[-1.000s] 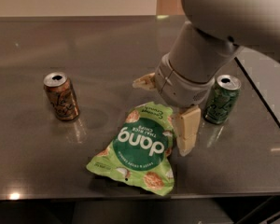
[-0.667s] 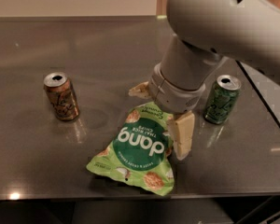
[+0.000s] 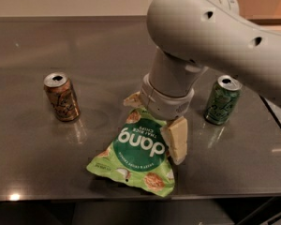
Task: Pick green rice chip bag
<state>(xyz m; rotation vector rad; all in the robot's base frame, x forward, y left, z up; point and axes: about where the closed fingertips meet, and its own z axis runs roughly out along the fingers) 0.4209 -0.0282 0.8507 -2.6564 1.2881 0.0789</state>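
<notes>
Currently pre-grasp. Noted gripper [image 3: 154, 128] low over far end of bag [image 3: 140, 149], fingers [image 3: 175, 137] spread wide astride it, holding nothing. Found bag lying on counter [image 3: 84, 69] between brown can [image 3: 61, 96] and green can [image 3: 221, 100]. Lower to flank crinkled edge, close slowly, avoid shoving bag sideways.

You see the green rice chip bag [image 3: 136, 151], lime with a dark green circle; cream gripper [image 3: 154, 125] at its top; brown can [image 3: 61, 97], green can [image 3: 221, 101].

Pale grey bulbous arm [image 3: 201, 27], dark holes; cream gripper [image 3: 154, 125] under ribbed wrist [image 3: 166, 97].
</notes>
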